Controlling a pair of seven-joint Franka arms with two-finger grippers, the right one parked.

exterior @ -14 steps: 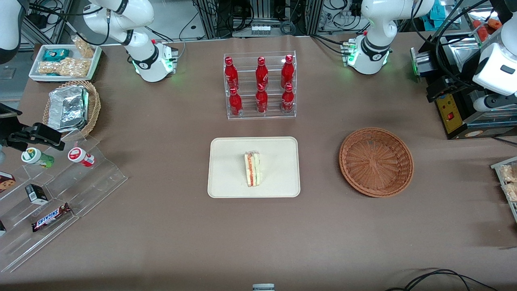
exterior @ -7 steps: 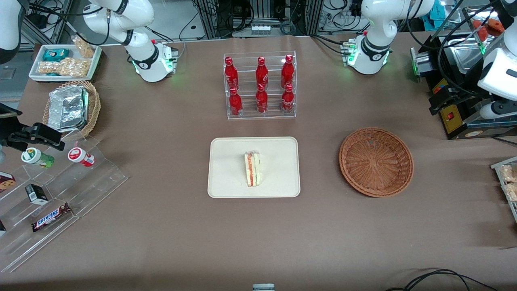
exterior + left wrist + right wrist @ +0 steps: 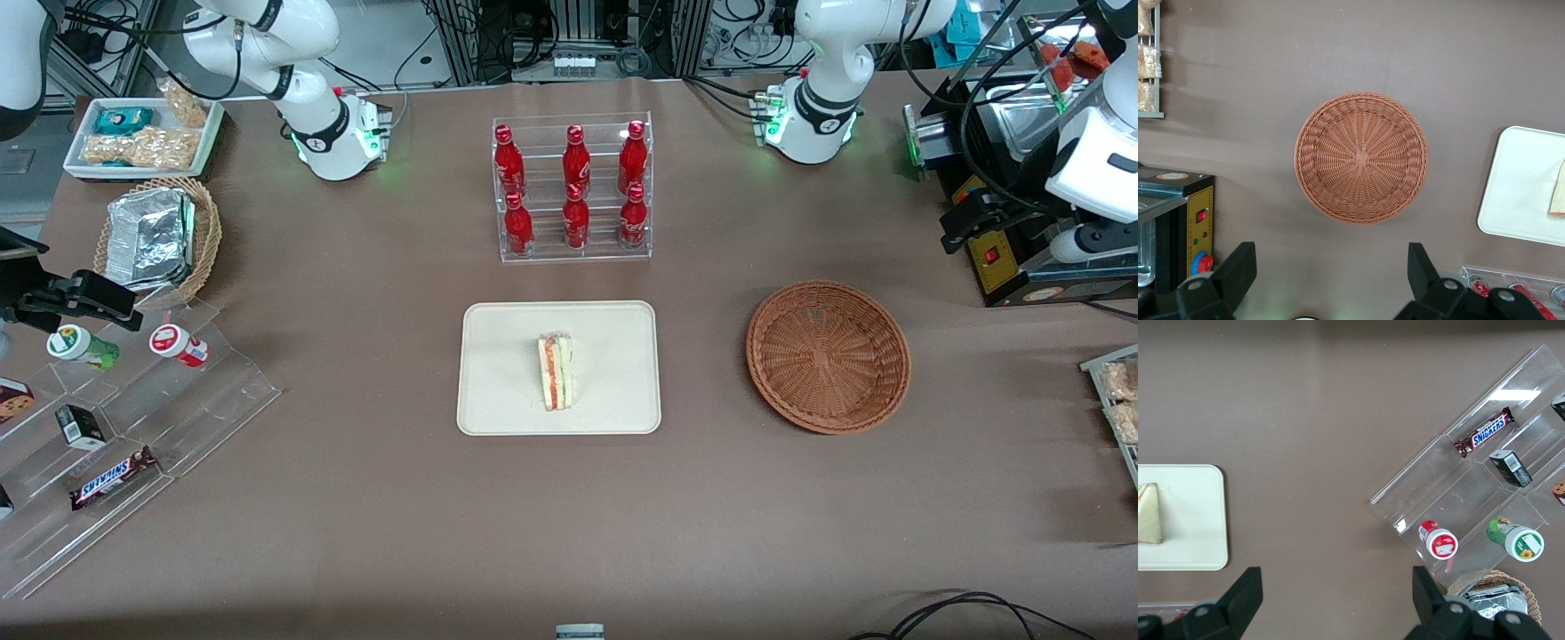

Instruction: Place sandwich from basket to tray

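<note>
Sandwich rests on the tray, well apart from the empty basket toward the working arm's end. The left wrist view shows the gripper, fingers spread wide, high above the basket, holding nothing.

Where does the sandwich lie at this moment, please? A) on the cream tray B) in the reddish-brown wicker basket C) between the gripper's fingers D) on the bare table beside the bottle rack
A: the sandwich rests on the cream tray, the reddish-brown wicker basket holds nothing, and the gripper hangs open above the table near that basket.
</note>
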